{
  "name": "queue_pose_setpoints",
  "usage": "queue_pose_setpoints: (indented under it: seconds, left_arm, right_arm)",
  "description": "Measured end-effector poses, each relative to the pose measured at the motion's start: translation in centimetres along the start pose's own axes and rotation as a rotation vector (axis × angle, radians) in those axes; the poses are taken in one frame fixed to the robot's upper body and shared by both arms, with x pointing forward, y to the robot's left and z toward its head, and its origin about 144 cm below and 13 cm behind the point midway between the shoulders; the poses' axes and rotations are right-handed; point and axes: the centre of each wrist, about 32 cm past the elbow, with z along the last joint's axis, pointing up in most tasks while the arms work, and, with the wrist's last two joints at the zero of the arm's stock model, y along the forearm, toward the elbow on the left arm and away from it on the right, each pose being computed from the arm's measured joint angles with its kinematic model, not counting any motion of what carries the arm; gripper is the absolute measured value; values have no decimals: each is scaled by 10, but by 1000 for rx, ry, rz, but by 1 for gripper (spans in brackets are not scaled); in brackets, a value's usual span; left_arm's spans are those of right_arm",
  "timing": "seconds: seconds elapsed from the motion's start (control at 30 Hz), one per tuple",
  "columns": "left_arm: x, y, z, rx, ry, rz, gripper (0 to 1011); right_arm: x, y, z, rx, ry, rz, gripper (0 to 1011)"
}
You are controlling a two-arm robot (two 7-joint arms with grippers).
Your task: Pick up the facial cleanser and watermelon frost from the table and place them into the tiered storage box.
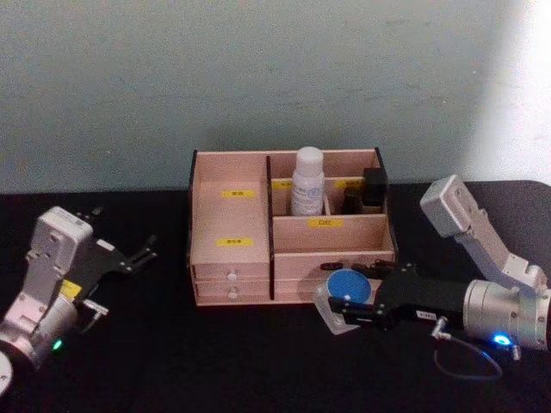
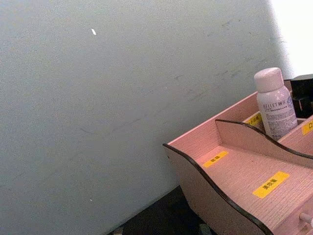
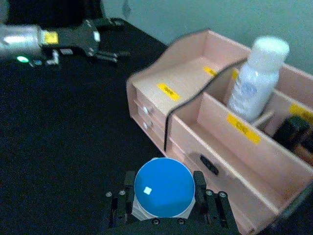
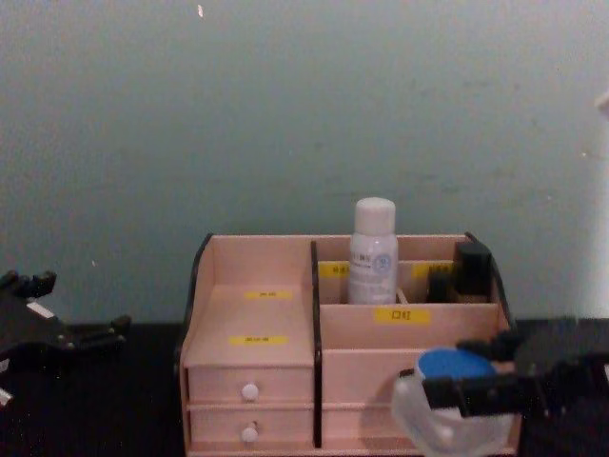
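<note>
Gripping tool: right tool (image 1: 346, 311) is clamping the blue-lidded jar (image 1: 347, 285) just in front of the tiered storage box (image 1: 229, 220).
White bottle (image 1: 307, 182): is standing upright in a rear compartment.
Left tool (image 1: 136, 255): is sitting over the worktop (image 1: 172, 361), fingers spread, well left of the box.

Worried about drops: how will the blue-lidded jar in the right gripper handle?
The blue-lidded jar looks rigid, so the right gripper, shut on its sides, probably won't crush it. Its smooth clear wall may slip. Squat and wide, it should hardly tip.
</note>
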Motion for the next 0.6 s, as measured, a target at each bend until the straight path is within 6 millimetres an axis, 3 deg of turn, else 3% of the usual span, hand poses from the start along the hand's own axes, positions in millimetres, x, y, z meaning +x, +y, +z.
queue_pose_setpoints:
  seconds: [0.27, 0.6]
  left_arm:
    - [0, 0, 0, 0, 0, 0, 1001]
    - [0, 0, 0, 0, 0, 0, 1001]
  right_arm:
    - [0, 3, 24, 45, -45, 22, 717]
    - [13, 29, 45, 92, -35, 15, 717]
